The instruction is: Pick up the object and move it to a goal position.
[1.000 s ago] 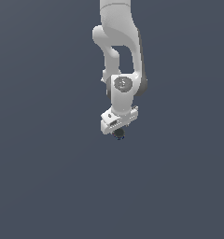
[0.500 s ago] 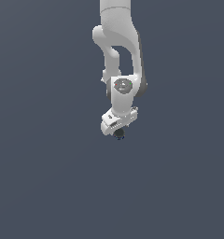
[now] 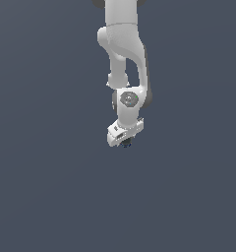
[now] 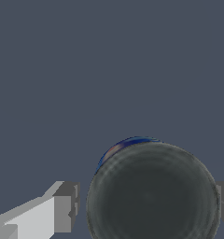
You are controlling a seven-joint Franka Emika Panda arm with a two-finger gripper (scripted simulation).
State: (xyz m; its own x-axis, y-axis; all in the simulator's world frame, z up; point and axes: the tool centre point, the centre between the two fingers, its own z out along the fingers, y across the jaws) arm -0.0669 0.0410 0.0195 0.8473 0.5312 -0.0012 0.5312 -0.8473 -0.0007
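The white arm hangs down in the middle of the exterior view, and its gripper points downward. The object shows there as a tiny dark lump with a bluish edge at the fingertips. In the wrist view the object is a large can seen end-on, with a dark grey end and a blue side. It sits between the two fingers, with a gap at the left one. The gripper is open around it. The background is a plain grey-blue with no surface visible.
The arm and gripper have moved down slightly, with the object between the open fingers; little else differs.
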